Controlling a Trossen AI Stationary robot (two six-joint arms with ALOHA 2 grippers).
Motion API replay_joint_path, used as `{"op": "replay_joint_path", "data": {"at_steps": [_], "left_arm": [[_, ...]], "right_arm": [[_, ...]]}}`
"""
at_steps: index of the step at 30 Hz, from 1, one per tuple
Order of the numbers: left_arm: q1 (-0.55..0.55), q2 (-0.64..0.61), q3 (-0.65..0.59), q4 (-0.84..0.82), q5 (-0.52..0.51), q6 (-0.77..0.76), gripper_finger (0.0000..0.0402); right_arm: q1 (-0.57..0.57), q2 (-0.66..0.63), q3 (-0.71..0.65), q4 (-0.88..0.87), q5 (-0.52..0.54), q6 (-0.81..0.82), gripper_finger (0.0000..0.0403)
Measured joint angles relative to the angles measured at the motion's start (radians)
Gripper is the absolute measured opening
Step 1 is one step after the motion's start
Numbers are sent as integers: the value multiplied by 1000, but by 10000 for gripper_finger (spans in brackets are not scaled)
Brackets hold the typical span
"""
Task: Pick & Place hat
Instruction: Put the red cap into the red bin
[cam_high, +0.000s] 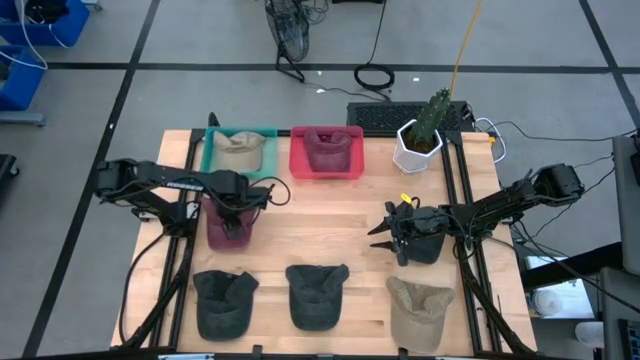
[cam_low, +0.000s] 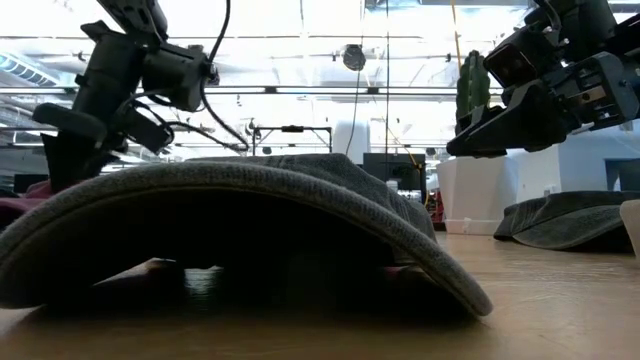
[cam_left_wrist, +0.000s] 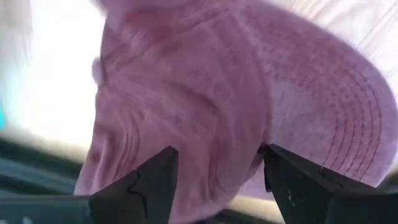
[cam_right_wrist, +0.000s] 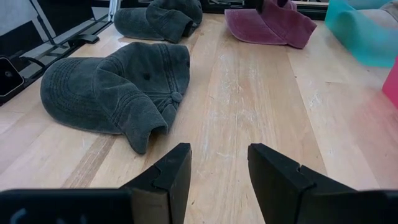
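1. The maroon cloth cap (cam_high: 227, 226) lay on the pale wooden table (cam_high: 330, 225) at centre-left of the high view, directly under the left gripper (cam_high: 236, 212).
2. In the left wrist view, that cap (cam_left_wrist: 236, 106) filled the frame just beyond the two dark fingers (cam_left_wrist: 155, 186), which stood spread to either side of the crown; whether they touched the cloth could not be told.
3. The left arm (cam_high: 160, 182) reached in from the left edge, its wrist bent down over the cap.
4. The right gripper (cam_high: 385, 231) hovered right of centre, fingers parted and holding nothing, pointing left across bare wood.
5. Its wrist view showed a dark grey cap (cam_right_wrist: 118, 87) ahead.
6. A teal bin (cam_high: 238, 152) and a pink bin (cam_high: 326, 154) sat along the upper table edge, each holding a cap.
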Motion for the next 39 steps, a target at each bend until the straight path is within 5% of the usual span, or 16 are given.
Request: {"op": "replay_joint_path", "data": {"at_steps": [6, 15, 29, 39], "left_arm": [[-14, 0, 0, 28, 12, 65, 184], [-44, -3, 82, 26, 33, 133, 13], [-22, -4, 403, 165, -182, 314, 7], [14, 72, 416, 376, -89, 342, 5]], "right_arm": [[0, 0, 0, 0, 0, 0, 144], [0, 0, 0, 2, 6, -2, 144], [0, 0, 0, 31, 7, -1, 144], [0, 0, 0, 31, 8, -5, 144]]}}
